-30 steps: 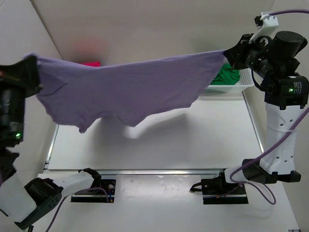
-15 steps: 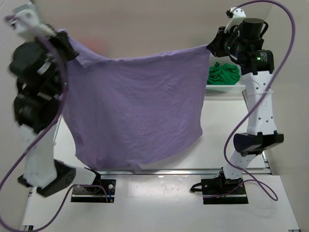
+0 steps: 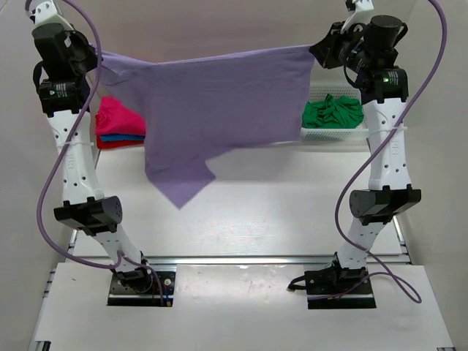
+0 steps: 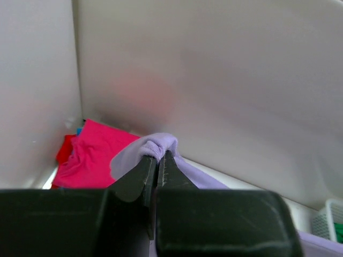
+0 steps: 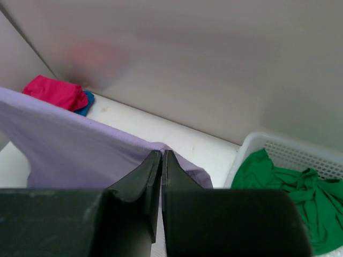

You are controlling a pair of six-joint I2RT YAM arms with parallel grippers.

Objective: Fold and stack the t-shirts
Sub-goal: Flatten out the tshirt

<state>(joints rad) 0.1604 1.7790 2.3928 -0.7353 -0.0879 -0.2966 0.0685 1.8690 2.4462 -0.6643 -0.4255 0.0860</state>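
Top view: lilac t-shirt (image 3: 219, 102) hangs stretched across the upper frame, above the table (image 3: 292, 212). Left wrist: left hand (image 4: 158, 160) is clamped on just a small bunch, so it could slip. Right wrist: right hand (image 5: 162, 158) pinches only the edge, same worry.

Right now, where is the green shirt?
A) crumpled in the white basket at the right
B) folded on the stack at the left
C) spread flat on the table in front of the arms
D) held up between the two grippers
A: the green shirt lies bunched inside the white basket at the far right, while the purple shirt is the one stretched in the air.
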